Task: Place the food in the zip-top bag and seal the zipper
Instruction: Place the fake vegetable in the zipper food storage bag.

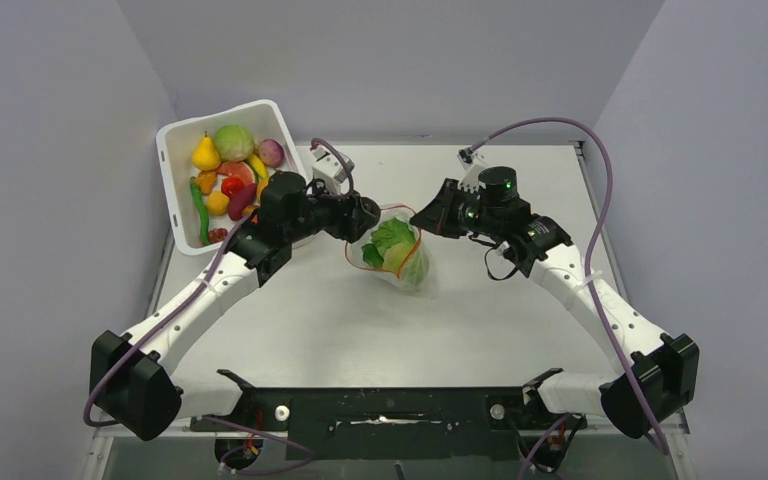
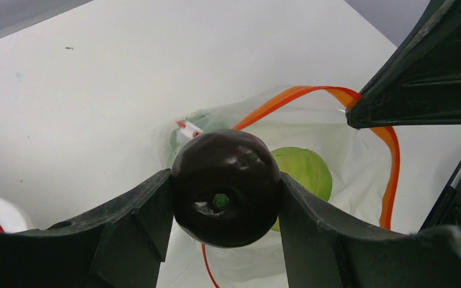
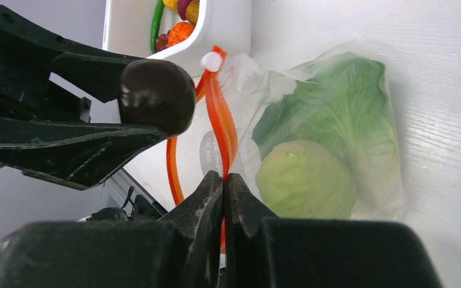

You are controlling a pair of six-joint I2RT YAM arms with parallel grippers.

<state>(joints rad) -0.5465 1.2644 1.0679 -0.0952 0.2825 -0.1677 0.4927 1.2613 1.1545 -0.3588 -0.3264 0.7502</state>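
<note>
The clear zip-top bag lies mid-table with ruffled green lettuce and a pale green round piece inside. My right gripper is shut on the red-orange zipper at the bag's mouth, holding it up and open. My left gripper is shut on a dark purple round piece and hangs just over the open mouth, whose zipper loops beyond it. In the top view the left gripper and right gripper are apart, on either side of the bag's mouth.
A white tub at the back left holds several more toy foods, among them a yellow pear, a green cabbage and a green chilli. Grey walls close in on three sides.
</note>
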